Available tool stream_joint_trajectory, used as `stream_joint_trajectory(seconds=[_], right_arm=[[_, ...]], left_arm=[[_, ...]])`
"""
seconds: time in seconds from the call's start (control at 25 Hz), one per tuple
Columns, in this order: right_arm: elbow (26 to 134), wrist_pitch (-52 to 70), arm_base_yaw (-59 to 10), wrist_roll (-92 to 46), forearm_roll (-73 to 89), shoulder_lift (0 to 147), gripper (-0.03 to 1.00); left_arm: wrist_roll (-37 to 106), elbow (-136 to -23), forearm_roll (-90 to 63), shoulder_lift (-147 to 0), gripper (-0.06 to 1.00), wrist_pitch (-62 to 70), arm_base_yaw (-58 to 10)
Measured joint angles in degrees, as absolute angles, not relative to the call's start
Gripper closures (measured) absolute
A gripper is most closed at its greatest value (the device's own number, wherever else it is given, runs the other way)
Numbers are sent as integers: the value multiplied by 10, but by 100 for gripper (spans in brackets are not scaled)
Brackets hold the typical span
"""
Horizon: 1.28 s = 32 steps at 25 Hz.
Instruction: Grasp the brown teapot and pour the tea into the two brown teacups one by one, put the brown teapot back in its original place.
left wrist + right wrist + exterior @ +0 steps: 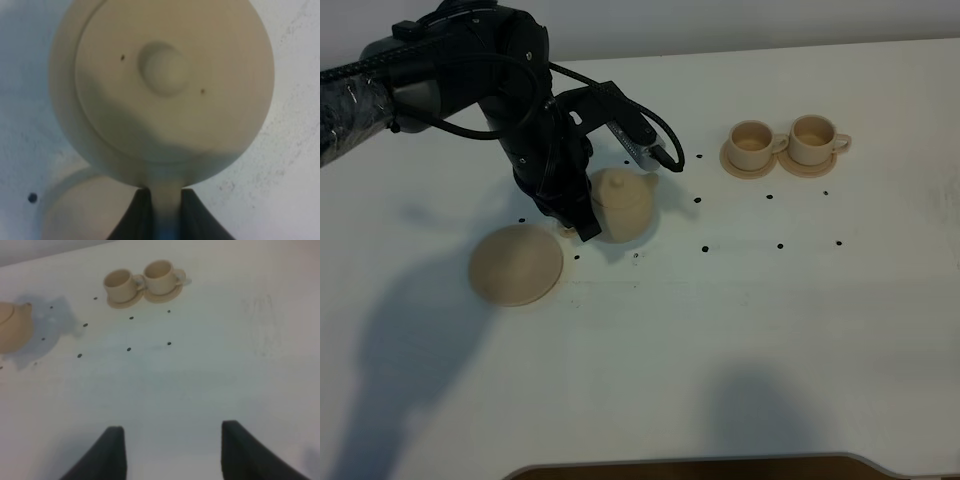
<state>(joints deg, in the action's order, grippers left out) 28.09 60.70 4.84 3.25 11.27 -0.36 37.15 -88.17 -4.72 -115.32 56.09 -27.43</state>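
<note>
The brown teapot [165, 85] and wide saucer [516, 264] are smooth, matt beige ceramic. The bench [740, 330] is matt white, faintly scuffed. The left tool [165, 205] looks like matt black plastic.

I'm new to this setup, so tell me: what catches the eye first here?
The dark left arm stands out, its gripper shut on the handle of the teapot, just right of the wide saucer. At the back right, two cups sit side by side on small saucers.
</note>
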Motion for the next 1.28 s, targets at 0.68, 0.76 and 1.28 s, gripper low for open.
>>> stream_joint_trajectory(seconds=[0.68,0.76,1.28], right_arm=[[281,607,48,33,113,-4,52],[281,607,48,33,113,-4,52],[281,607,48,33,113,-4,52]], left_arm=[[496,-882,-53,-1153,81,496,-274],[496,-882,-53,-1153,81,486,-274],[495,-882,-54,-1153,81,428,-274]])
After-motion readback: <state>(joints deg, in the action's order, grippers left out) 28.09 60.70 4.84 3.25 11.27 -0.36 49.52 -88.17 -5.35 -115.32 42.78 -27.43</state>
